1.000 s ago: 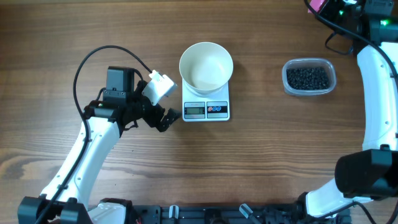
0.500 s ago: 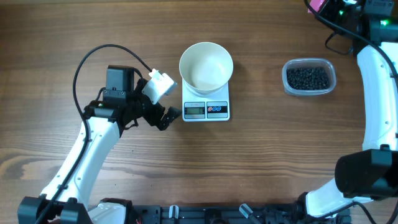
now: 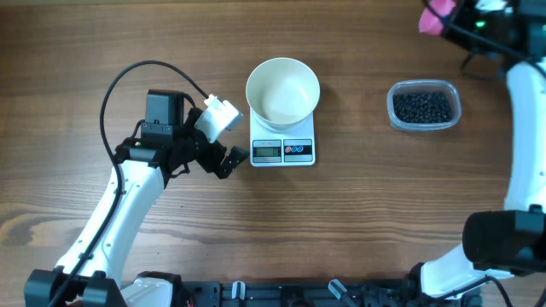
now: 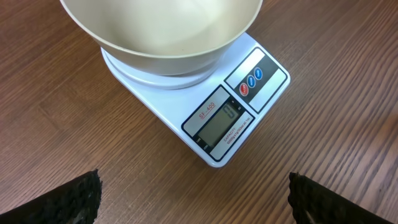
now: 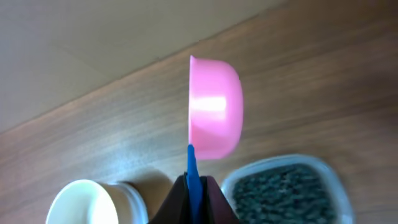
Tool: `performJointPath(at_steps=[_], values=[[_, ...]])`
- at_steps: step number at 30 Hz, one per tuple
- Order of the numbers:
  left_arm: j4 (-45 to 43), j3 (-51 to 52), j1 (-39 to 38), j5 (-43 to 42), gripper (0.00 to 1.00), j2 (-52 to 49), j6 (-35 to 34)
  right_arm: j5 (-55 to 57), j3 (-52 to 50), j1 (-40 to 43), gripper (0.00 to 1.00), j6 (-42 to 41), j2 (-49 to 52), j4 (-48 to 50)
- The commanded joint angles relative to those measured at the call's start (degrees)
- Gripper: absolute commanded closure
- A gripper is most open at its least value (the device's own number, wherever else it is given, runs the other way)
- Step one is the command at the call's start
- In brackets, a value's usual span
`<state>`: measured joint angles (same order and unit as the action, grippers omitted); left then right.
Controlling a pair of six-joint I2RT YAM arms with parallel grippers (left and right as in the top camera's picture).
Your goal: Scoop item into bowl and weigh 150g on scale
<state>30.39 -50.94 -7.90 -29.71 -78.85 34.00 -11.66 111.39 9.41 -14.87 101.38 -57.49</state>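
The left end effector (image 3: 232, 162) hangs just left of the scale (image 3: 283, 150), its jaws spread wide and holding nothing, aimed at the scale's display edge. The scale lies flat on the wooden surface (image 3: 384, 213), with its grey display and red and blue buttons on the edge facing the robot's base. The white bowl (image 3: 282, 89) stands upright on the scale's far part, mouth up and with nothing inside.

Well to the right of the scale sits a clear tub (image 3: 448, 119), its long axis running left to right, with the black beans (image 3: 421, 107) filling it. Beyond the tub, further from the scale, the right end effector (image 5: 191, 193) is clamped narrowly on the blue handle (image 5: 191, 165) of the pink scoop (image 5: 214, 106). The handle runs straight out from the fingers, and the cup is turned on its side.
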Motion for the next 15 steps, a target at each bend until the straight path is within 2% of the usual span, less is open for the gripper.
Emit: performJointPath(at_steps=[1,9,15], values=[[-0.17,0.37,0.2,-0.68,0.0,0.04,0.28,-2.34,7.15,2.97,0.96,11.47,0.2,-5.14],[-0.17,0.37,0.2,-0.68,0.0,0.04,0.26,5.46,7.67,4.17,0.96,20.72,0.57,-29.46],[-0.15,0.37,0.2,-0.68,0.0,0.04,0.26,6.29,5.49,4.15,0.96,22.25,0.63,-34.29]])
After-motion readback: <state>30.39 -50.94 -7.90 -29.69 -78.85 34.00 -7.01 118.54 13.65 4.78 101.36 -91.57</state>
